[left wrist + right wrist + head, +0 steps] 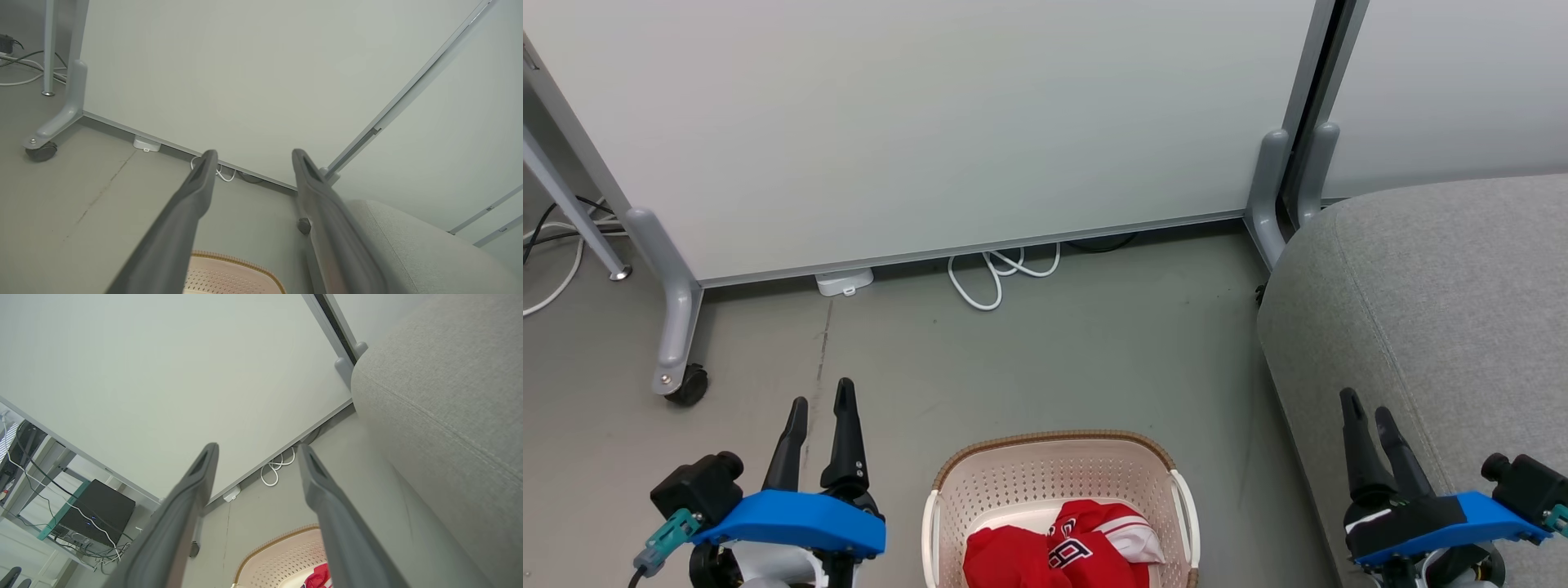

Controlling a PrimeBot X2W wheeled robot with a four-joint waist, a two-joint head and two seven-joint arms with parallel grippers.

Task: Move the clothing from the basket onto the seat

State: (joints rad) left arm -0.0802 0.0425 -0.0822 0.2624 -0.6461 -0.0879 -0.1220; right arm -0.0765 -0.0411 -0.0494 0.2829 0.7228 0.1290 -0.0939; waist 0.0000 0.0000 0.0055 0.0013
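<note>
The cream basket stands on the floor at the bottom centre of the head view, its brown rim facing the wall. Red clothing lies bunched inside it, a jersey with a white striped sleeve and a number on top. The light-grey seat fills the right side. My left gripper is open and empty to the left of the basket. My right gripper is open and empty over the seat's front edge. The basket's rim shows between the left fingers, and the basket with a bit of red clothing beneath the right fingers.
A white partition panel on grey wheeled feet closes off the back. White cable loops and a small white box lie at its base. Bare grey floor lies between panel and basket. A table leg and cables sit far left.
</note>
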